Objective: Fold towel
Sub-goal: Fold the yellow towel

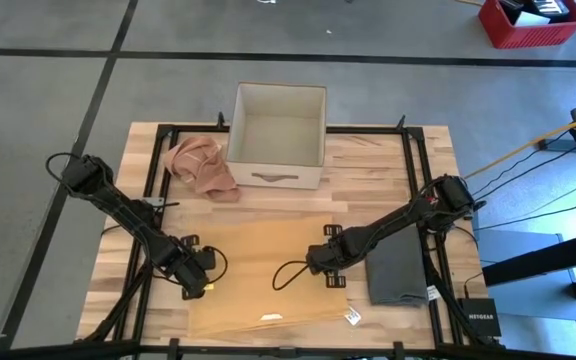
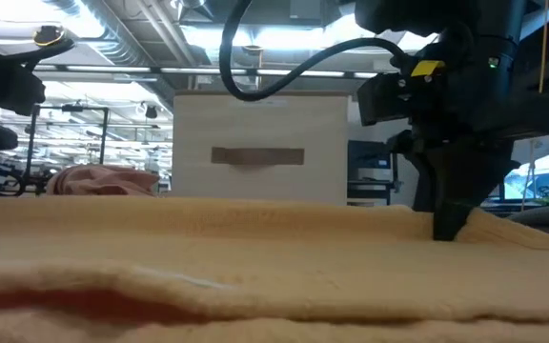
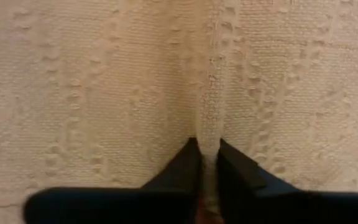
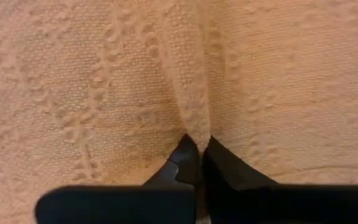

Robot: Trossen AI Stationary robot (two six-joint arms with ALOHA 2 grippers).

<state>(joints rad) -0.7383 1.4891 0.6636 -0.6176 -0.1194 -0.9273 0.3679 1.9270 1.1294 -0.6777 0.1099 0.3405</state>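
towel (image 1: 268, 270) flat on table (image 1: 368, 160) | left hand (image 1: 196, 280) pinching towel | right hand (image 1: 330, 268) pinching towel | readable writing: "NETGEAR"

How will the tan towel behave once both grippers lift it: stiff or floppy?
Probably floppy: the tan towel lies flat and puckers into a ridge where the left gripper and the right gripper pinch it. It will likely sag between the two pinch points. The knobbly weave looks grippy, so slipping seems unlikely.
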